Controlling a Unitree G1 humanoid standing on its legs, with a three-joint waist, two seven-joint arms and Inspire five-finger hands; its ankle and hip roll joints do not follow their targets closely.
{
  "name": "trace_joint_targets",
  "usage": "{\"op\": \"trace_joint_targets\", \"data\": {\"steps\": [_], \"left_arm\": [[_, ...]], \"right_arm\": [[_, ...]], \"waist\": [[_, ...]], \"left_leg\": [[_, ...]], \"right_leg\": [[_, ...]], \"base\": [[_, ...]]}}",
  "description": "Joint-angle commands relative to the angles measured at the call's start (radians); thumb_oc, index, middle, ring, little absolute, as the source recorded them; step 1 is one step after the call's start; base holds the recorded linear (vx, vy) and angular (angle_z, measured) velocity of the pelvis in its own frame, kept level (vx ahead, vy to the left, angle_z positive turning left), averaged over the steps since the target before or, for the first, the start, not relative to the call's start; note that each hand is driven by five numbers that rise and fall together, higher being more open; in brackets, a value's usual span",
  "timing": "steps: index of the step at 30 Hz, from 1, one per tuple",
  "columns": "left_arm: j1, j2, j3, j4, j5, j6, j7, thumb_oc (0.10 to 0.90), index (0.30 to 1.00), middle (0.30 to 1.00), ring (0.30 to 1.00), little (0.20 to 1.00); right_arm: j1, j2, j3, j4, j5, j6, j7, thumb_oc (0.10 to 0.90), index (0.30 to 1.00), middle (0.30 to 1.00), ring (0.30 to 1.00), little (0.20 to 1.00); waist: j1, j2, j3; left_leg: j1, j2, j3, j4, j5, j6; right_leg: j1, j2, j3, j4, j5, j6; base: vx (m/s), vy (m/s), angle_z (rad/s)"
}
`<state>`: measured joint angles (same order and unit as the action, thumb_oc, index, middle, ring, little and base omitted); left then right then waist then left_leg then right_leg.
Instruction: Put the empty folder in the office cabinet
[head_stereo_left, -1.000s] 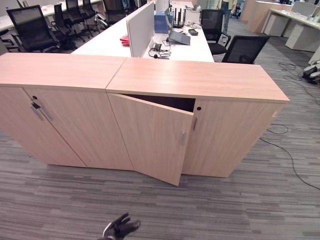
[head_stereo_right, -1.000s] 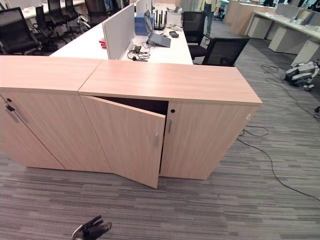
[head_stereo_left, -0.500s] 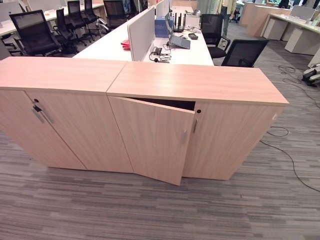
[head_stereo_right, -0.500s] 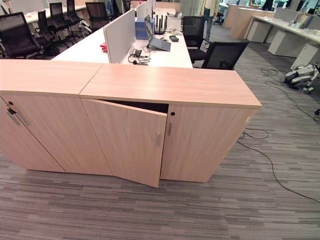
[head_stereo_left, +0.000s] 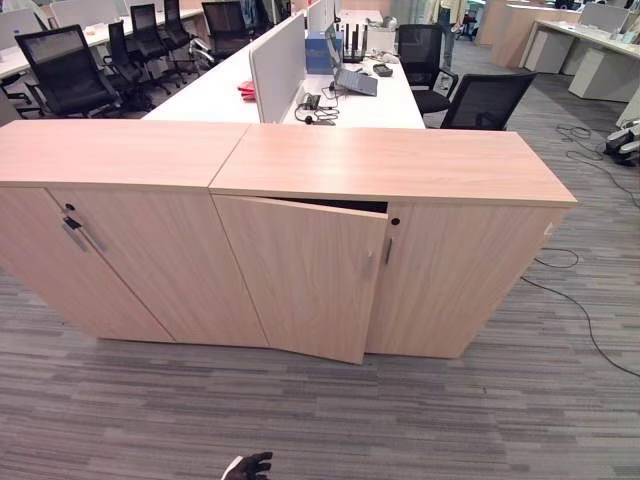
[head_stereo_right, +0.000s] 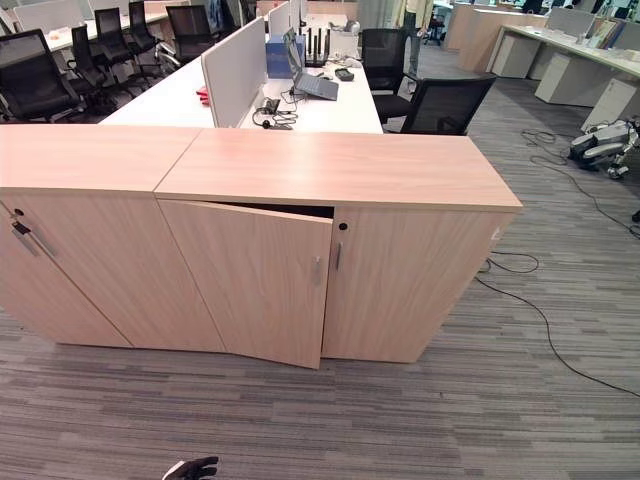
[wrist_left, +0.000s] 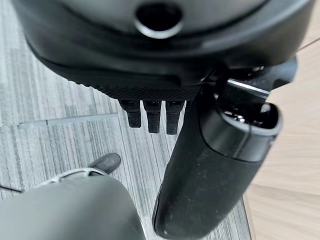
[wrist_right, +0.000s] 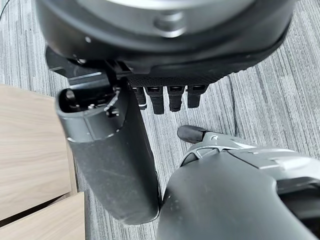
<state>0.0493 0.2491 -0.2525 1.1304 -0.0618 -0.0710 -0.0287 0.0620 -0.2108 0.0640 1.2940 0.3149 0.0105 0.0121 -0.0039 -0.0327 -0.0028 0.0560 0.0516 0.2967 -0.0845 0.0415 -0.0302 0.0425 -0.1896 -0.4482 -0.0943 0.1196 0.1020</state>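
The light wooden office cabinet (head_stereo_left: 390, 230) is standing with its left door (head_stereo_left: 305, 275) hanging ajar; the left hand (head_stereo_left: 250, 466) and right hand (wrist_right: 150, 75) are hanging relaxed, fingers straight, holding nothing; white desks (head_stereo_left: 300, 85) and black mesh chairs (head_stereo_left: 485, 100) are standing behind; the folder is not visible.

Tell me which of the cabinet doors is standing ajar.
The left door of the right-hand cabinet: its handle edge swings out, showing a dark gap under the top. The other doors sit flush.
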Motion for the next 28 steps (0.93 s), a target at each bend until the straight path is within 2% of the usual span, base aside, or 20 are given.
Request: {"op": "trace_joint_targets", "data": {"steps": [1,3,6,7,11,28], "left_arm": [[-0.076,-0.011,0.015,0.025,0.035,-0.032,0.009,0.8,0.9,0.9,0.9,0.9],[-0.075,-0.015,0.015,0.039,0.04,-0.028,0.011,0.8,0.9,0.9,0.9,0.9],[-0.069,-0.025,0.025,0.088,0.054,-0.019,0.017,0.8,0.9,0.9,0.9,0.9],[-0.064,-0.023,0.029,0.095,0.055,-0.021,0.015,0.8,0.9,0.9,0.9,0.9],[-0.055,-0.029,0.029,0.122,0.062,-0.01,0.007,0.8,0.9,0.9,0.9,0.9],[-0.061,-0.031,0.014,0.112,0.068,-0.011,0.01,0.8,0.9,0.9,0.9,0.9]], "right_arm": [[-0.05,-0.052,0.03,0.078,-0.046,0.01,-0.022,0.8,0.9,0.9,0.9,0.9],[-0.053,-0.051,0.029,0.079,-0.045,0.012,-0.022,0.8,0.9,0.9,0.9,0.9],[-0.056,-0.045,0.031,0.082,-0.043,0.012,-0.023,0.8,0.9,0.9,0.9,0.9],[-0.046,-0.047,0.033,0.072,-0.035,0.003,-0.019,0.8,0.9,0.9,0.9,0.9],[-0.03,-0.048,0.034,0.076,-0.036,0.008,-0.012,0.8,0.9,0.9,0.9,0.9],[-0.025,-0.041,0.053,0.074,-0.055,0.012,-0.017,0.8,0.9,0.9,0.9,0.9]], "waist": [[-0.008,0.026,0.049],[-0.009,0.021,0.05],[-0.008,0.024,0.049],[-0.008,0.018,0.049],[-0.008,0.013,0.047],[-0.011,0.012,0.046]], "left_leg": [[0.037,0.044,-0.067,-0.003,-0.128,-0.054],[0.028,0.038,-0.061,-0.003,-0.112,-0.047],[0.044,0.045,-0.063,-0.003,-0.131,-0.053],[0.031,0.038,-0.057,-0.003,-0.112,-0.047],[0.029,0.04,-0.057,-0.003,-0.112,-0.046],[0.024,0.039,-0.058,-0.003,-0.11,-0.045]], "right_leg": [[0.05,-0.024,-0.023,0.007,-0.094,0.075],[0.041,-0.031,-0.032,0.007,-0.081,0.068],[0.052,-0.022,-0.019,0.007,-0.096,0.073],[0.042,-0.028,-0.029,0.007,-0.083,0.065],[0.039,-0.025,-0.024,0.007,-0.084,0.064],[0.03,-0.022,-0.017,0.007,-0.081,0.062]], "base": [[0.0,0.0,0.0],[-0.05,0.017,0.0],[0.0,0.0,-0.02],[0.0,-0.004,-0.03],[-0.02,-0.008,-0.07],[0.0,0.0,-0.01]]}}
